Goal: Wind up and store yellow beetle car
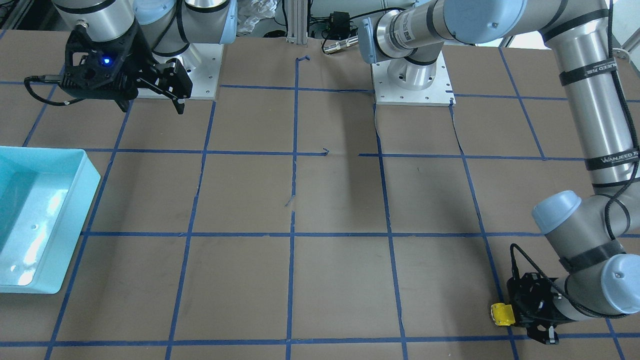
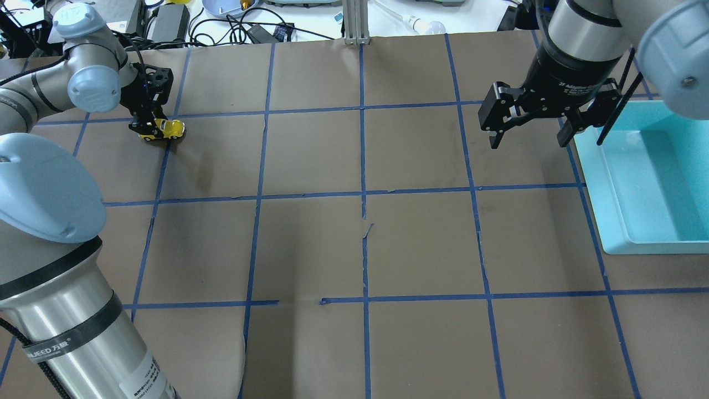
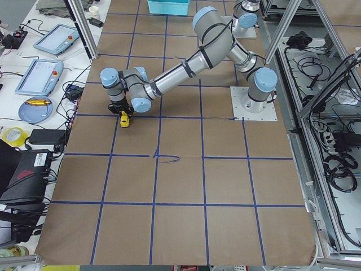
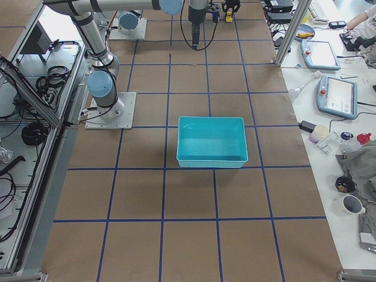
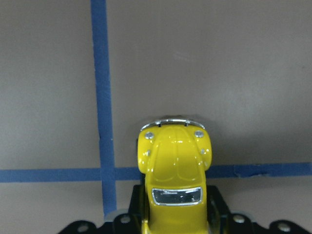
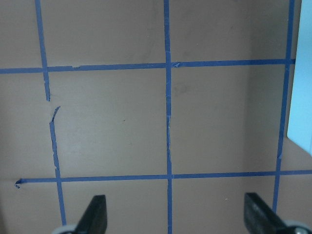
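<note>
The yellow beetle car [image 5: 175, 165] sits between my left gripper's fingers [image 5: 217, 207], its hood pointing away from the wrist camera. It is at table level over a blue tape crossing at the table's far left [image 2: 169, 129], near the operators' edge [image 1: 502, 314]. My left gripper [image 2: 148, 127] is shut on the car's rear half. I cannot tell whether the wheels touch the paper. My right gripper [image 2: 526, 138] is open and empty, hovering above the table next to the teal bin [image 2: 604, 183]; its fingers [image 6: 95, 217] stand wide apart.
The teal bin [image 1: 75, 215] is empty and stands at the table's right end [image 4: 211, 123]. Brown paper with blue tape grid lines [image 2: 363, 194] covers the table. Cables and gadgets [image 2: 243, 27] lie beyond the far edge.
</note>
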Available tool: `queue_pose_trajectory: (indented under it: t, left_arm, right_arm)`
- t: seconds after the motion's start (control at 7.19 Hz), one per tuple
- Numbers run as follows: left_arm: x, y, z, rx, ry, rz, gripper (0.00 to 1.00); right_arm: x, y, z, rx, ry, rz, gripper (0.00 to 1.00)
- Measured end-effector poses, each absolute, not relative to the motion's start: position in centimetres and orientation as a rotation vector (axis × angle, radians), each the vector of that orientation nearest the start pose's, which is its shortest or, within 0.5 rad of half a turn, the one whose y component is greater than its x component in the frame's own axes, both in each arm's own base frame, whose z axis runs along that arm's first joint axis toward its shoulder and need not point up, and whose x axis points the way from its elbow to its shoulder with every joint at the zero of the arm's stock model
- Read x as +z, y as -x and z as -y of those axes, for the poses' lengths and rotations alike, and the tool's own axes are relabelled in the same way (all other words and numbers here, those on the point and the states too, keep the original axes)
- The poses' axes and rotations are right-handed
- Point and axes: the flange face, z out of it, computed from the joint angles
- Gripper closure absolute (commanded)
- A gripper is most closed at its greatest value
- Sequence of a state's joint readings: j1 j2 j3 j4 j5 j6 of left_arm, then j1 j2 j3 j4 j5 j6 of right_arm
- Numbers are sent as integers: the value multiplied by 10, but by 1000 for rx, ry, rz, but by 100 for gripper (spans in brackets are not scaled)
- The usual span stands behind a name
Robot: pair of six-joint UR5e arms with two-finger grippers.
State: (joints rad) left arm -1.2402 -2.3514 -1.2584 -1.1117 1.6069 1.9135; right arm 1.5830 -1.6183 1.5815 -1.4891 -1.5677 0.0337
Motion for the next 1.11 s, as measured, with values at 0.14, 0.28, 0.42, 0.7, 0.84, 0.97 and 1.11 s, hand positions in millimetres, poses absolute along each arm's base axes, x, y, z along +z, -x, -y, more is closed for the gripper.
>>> queue_pose_trajectory:
  t: [0.14, 0.28, 0.42, 0.7, 0.84, 0.97, 1.11]
  left_arm:
    - [187, -126, 749, -60, 2234, 2221, 100]
    - [187, -129, 748, -62, 2229, 2226, 100]
    - [187, -133, 748, -65, 2225, 2231, 100]
    - [187, -141, 747, -68, 2217, 2243, 100]
    - [186, -143, 746, -69, 2214, 2246, 100]
    - [186, -145, 746, -70, 2211, 2248, 100]
    - [185, -146, 745, -71, 2209, 2249, 100]
  right_arm:
    - [497, -139, 465, 71, -34, -3139, 0]
    - [497, -139, 465, 72, -34, -3139, 0]
    - [497, -139, 465, 72, -34, -3139, 0]
    - [497, -140, 465, 73, -32, -3139, 0]
    - [497, -140, 465, 73, -32, -3139, 0]
    - [497, -140, 465, 73, -32, -3139, 0]
    - [497, -140, 465, 73, -31, -3139, 0]
